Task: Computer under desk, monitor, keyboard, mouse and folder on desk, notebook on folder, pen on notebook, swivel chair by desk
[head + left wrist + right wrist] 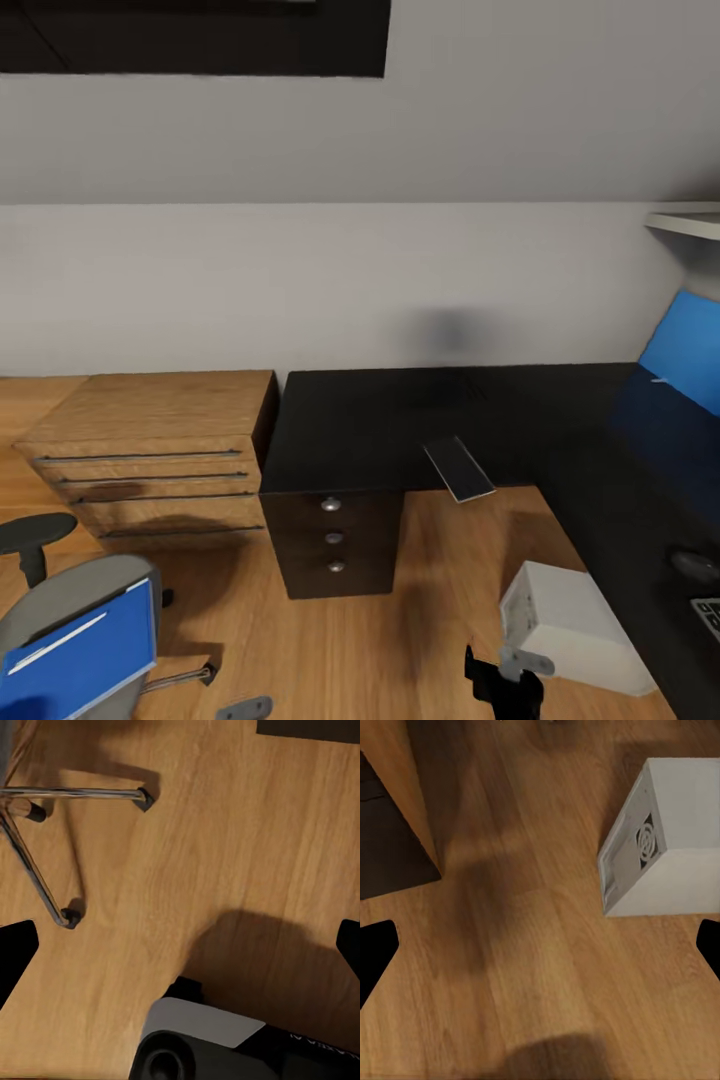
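The black desk (pixel 400 420) runs along the wall and down the right side. The dark grey notebook (pixel 458 468) overhangs its front edge. The mouse (pixel 693 563) and a corner of the keyboard (pixel 708 615) lie at far right. The white computer (pixel 575 625) (pixel 667 840) stands tilted on the floor beside the desk. The blue folder (pixel 85 655) rests on the grey swivel chair (pixel 70 595), whose chrome base (pixel 37 881) is on the floor. My right gripper (pixel 505 685) (pixel 540 949) and left gripper (pixel 180 952) hang open over bare floor. The monitor is partly in view.
A light wood dresser (pixel 150 450) stands left of the desk's black drawers (pixel 335 535) (pixel 390 817). The monitor's blue screen rises at far right, a small pale sliver (pixel 657 379) at its foot. My own base (pixel 225 1042) sits close to the chair legs.
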Controlling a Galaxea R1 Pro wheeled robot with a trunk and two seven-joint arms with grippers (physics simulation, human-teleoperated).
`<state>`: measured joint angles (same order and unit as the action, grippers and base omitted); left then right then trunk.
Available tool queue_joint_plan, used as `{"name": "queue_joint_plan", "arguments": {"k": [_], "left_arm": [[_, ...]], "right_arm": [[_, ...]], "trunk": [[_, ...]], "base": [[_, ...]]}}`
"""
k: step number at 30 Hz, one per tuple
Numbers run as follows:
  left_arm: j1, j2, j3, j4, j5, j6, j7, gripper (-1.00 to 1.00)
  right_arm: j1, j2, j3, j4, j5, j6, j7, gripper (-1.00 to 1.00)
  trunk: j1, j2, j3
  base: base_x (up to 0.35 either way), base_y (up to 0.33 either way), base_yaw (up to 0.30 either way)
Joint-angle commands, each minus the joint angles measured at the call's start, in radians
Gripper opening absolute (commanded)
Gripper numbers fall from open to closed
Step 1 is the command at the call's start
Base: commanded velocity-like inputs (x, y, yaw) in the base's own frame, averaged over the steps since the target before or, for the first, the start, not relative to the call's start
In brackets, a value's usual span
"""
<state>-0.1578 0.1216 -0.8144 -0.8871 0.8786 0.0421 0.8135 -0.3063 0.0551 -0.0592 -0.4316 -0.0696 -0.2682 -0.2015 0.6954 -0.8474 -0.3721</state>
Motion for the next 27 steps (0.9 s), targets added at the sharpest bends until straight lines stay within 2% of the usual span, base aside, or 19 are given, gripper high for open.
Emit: {"name": "queue_joint_plan", "arguments": {"k": [1,4,5,10,13,21,23,24,27], "left_arm": [[-0.002,-0.001,-0.005,0.008,0.002,-0.005,0.000,1.00],[-0.002,-0.006,-0.004,0.046,0.002,-0.029,-0.047,1.00],[-0.002,-0.007,-0.003,0.073,0.001,-0.035,-0.082,1.00],[-0.002,-0.022,0.000,0.133,0.000,-0.043,-0.151,1.00],[-0.002,-0.035,0.001,0.163,0.000,-0.047,-0.162,1.00],[-0.002,-0.042,0.001,0.184,0.000,-0.111,-0.165,1.00],[-0.002,-0.043,0.001,0.190,0.000,-0.116,-0.165,1.00],[-0.002,-0.044,0.001,0.197,0.000,-0.121,-0.165,1.00],[-0.002,-0.045,0.001,0.201,0.000,-0.128,-0.165,1.00]], "right_arm": [[0.000,0.001,-0.003,0.019,-0.007,-0.027,0.002,1.00],[0.000,0.001,-0.004,0.103,-0.012,-0.111,0.003,1.00],[0.000,0.002,-0.005,0.131,-0.011,-0.148,0.003,1.00],[0.000,0.000,-0.005,0.158,-0.011,-0.189,0.004,1.00],[-0.001,-0.003,-0.006,0.162,-0.015,-0.196,0.004,1.00],[-0.002,-0.007,-0.008,0.166,-0.018,-0.213,0.004,1.00],[-0.002,-0.005,-0.008,0.169,-0.017,-0.239,0.004,1.00],[-0.002,-0.003,-0.007,0.184,-0.016,-0.279,0.004,1.00],[-0.002,-0.002,-0.007,0.202,-0.014,-0.309,0.004,1.00]], "trunk": [[0.000,-0.001,-0.001],[0.000,-0.001,-0.001],[0.000,-0.001,-0.001],[0.000,-0.001,-0.001],[0.000,-0.001,-0.001],[0.000,-0.001,-0.003],[0.000,-0.001,-0.003],[0.000,-0.001,-0.003],[0.000,-0.001,-0.003]], "base": [[-0.002,0.001,0.280],[-0.001,0.000,0.280],[0.000,0.000,0.280],[0.021,-0.019,0.280],[0.078,-0.073,0.280],[0.123,-0.159,0.280],[0.146,-0.251,0.281],[0.148,-0.264,0.283],[0.132,-0.263,0.284]]}}
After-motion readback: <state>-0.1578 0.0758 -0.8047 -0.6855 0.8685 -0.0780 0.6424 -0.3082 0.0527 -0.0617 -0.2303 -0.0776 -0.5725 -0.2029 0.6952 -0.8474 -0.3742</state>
